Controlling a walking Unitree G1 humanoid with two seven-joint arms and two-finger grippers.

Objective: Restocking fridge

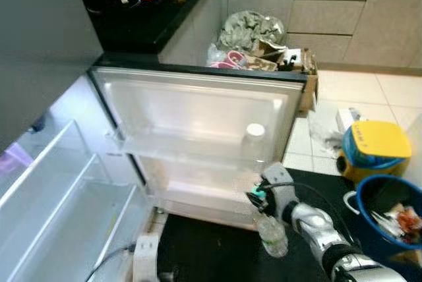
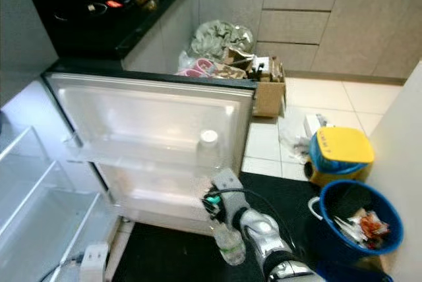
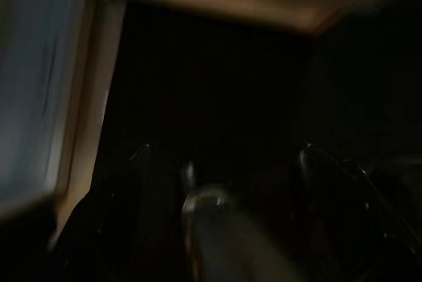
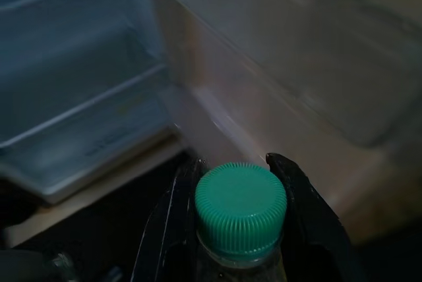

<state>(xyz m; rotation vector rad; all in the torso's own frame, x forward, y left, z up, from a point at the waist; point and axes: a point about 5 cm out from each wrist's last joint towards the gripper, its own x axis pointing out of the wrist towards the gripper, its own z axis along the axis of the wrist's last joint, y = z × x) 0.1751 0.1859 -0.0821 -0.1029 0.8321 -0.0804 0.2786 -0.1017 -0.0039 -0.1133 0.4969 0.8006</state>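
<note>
The right arm (image 1: 316,226) is reaching forward and to the left from the lower right, with its wrist angled downward. The right gripper (image 4: 241,193) is clamping its two black fingers (image 4: 165,219) against opposite sides of a bottle neck just below the cap.

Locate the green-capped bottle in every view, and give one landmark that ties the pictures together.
Left eye view: green-capped bottle at lower centre-right, held by the right gripper, below the door shelf.
Right eye view: lower centre, same grip.
Left wrist view: too dark to tell.
Right wrist view: green cap between the black fingers.
Shared landmark: the open fridge door, behind the bottle.
</note>
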